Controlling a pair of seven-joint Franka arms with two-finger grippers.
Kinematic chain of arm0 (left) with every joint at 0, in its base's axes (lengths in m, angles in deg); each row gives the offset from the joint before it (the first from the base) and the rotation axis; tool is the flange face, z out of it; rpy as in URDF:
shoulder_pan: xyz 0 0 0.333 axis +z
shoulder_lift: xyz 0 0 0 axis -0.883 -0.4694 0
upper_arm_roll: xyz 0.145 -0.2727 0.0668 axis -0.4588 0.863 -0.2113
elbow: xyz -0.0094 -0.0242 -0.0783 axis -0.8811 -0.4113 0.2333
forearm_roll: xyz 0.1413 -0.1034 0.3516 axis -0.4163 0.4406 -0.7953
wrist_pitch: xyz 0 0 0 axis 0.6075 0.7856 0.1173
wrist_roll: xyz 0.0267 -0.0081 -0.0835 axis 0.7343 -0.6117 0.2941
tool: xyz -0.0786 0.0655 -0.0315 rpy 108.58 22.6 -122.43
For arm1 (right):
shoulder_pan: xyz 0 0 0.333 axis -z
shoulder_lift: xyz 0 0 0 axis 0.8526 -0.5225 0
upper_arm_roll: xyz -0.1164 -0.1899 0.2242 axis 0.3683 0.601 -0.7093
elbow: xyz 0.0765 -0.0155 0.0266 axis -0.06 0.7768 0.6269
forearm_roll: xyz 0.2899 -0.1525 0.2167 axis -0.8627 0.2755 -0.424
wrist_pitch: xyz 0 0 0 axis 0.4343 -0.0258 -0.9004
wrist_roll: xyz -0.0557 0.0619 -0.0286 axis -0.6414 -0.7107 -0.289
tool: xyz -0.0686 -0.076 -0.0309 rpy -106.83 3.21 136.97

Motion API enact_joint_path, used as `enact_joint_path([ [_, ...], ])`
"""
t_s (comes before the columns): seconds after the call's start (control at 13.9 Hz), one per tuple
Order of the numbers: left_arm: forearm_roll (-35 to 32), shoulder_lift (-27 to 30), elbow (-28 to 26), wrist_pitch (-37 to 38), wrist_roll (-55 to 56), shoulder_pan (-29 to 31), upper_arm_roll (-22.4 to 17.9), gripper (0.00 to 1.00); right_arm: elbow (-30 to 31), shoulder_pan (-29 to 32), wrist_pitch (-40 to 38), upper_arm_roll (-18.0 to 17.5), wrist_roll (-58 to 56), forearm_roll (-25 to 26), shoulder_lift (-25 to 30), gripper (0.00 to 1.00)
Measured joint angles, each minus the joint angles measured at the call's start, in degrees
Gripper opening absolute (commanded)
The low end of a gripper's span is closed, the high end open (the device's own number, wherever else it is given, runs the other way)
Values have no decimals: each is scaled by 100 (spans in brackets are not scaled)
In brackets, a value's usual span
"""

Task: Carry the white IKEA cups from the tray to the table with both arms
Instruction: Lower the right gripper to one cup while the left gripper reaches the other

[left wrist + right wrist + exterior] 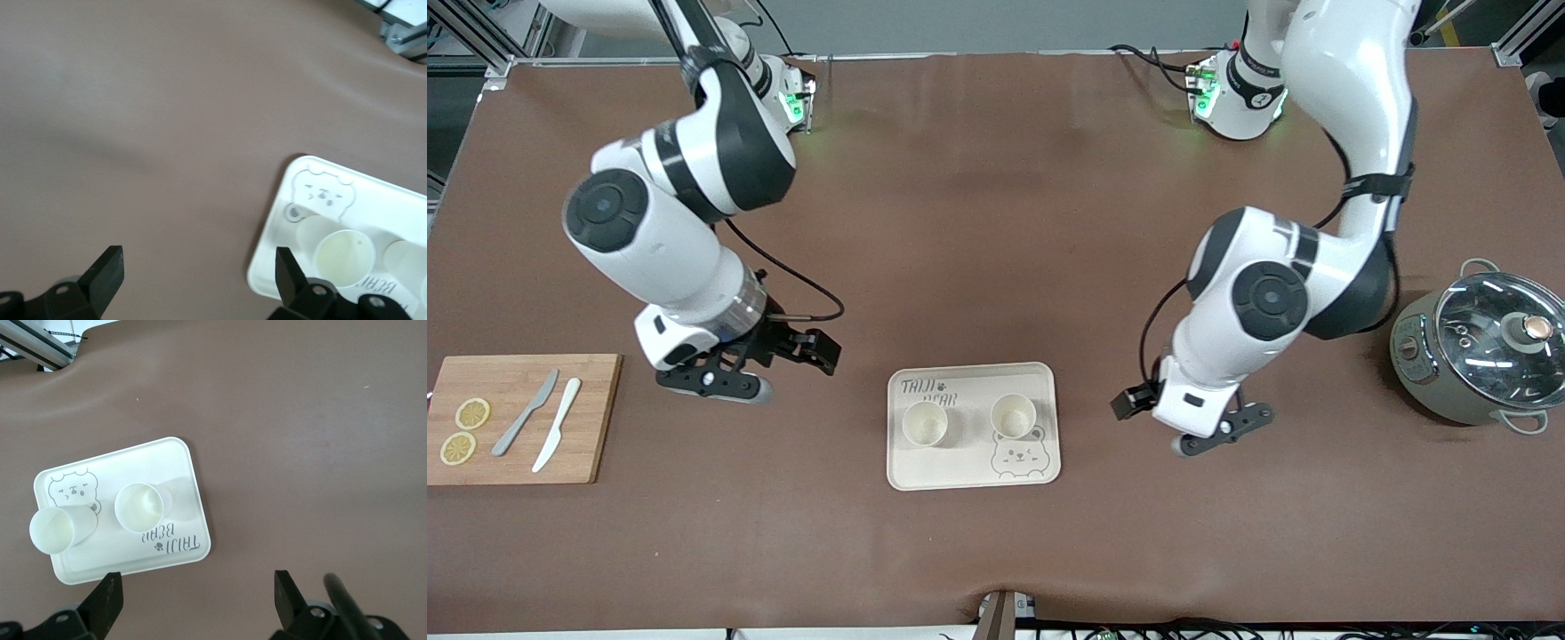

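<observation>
Front view: two white IKEA cups (924, 423) (1013, 415) upright on tray (971, 471), left gripper (199, 275) and right gripper (197, 600) both spread, empty, flanking it.

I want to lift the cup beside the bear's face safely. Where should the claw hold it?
Grip the cup from above, across its open rim. It stands upright on the tray, has no handle, and tapers downward. The left claw is closest, probably.

Matt cups (924, 423), wooden board (596, 418), glass-lidded pot (1476, 351)

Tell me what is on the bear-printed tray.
Two white cups stand upright on the tray, both empty. They cover part of its printed lettering.
</observation>
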Motion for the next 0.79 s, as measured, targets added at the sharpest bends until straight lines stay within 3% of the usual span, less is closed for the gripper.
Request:
enact_joint_path([
  [0.5, -44, -699, -1, -1072, 732, -590, -31, 100, -21, -355, 914, 7, 123, 5, -945, 100],
  [0.79, -111, -1029, 4, -1509, 1081, -1001, -283, 100, -30, -361, 1160, 15, 120, 9, -1234, 100],
])
